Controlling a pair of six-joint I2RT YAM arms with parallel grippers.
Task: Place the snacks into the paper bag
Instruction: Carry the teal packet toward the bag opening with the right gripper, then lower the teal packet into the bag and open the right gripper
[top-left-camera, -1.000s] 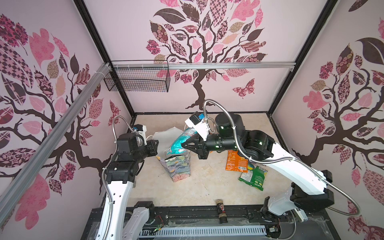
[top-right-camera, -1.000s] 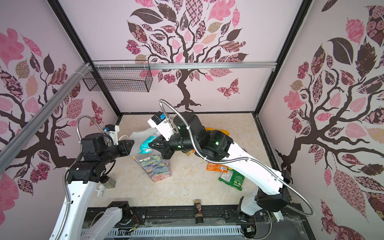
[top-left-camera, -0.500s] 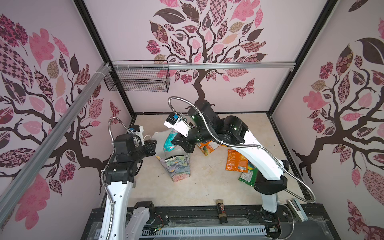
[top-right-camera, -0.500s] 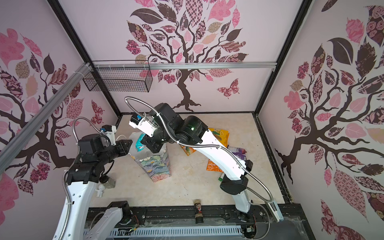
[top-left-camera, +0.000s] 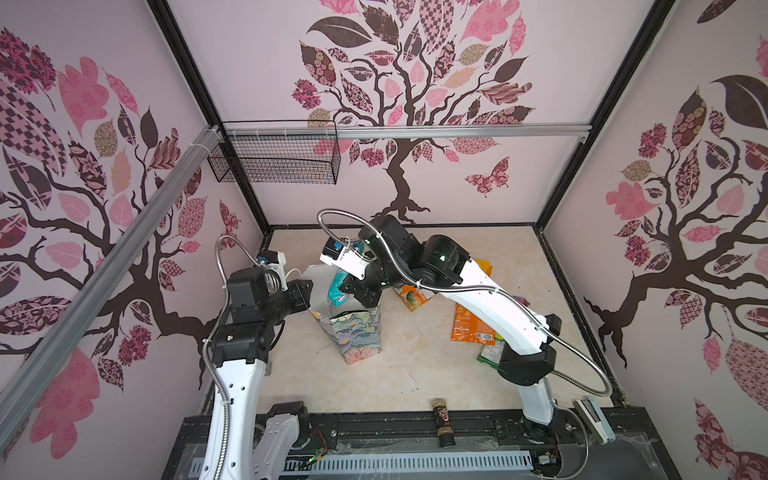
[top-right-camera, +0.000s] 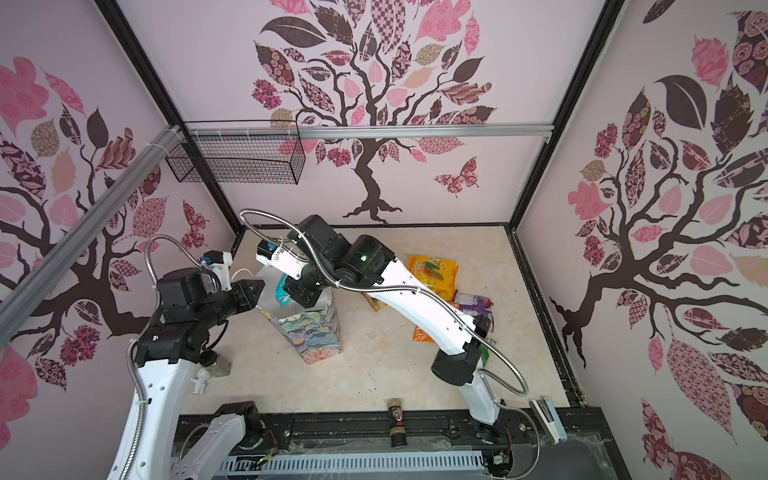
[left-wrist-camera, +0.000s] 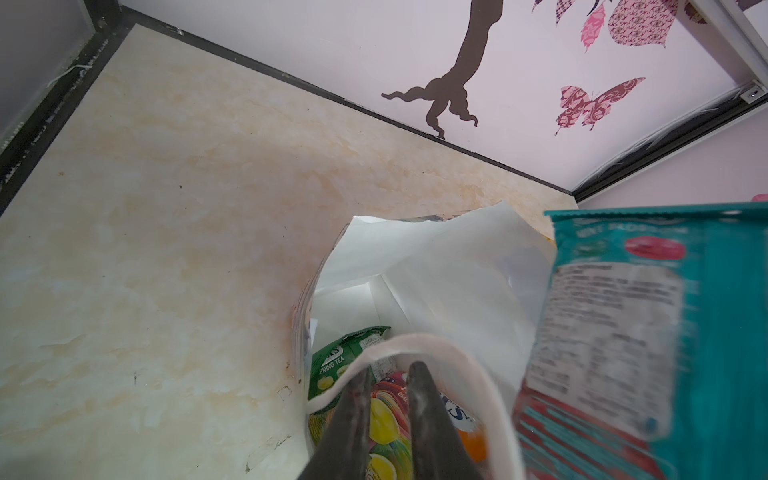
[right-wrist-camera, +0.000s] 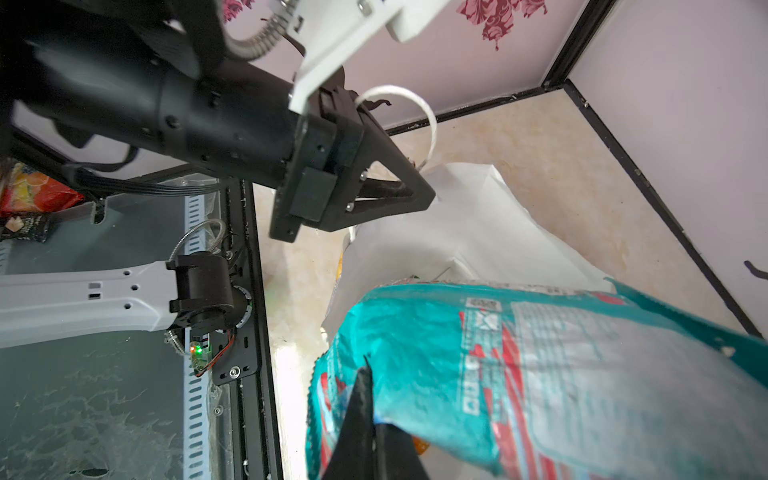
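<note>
Teal plastic packet, clamped in right gripper, may be snagged on floral paper bag rim; left gripper state unclear.

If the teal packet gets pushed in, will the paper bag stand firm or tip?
Probably tippy: the paper bag stands tall on a small base, and the left gripper sits at its rim, seemingly steadying it. Probably soft-walled too: its white rim looks creased and bent.
</note>
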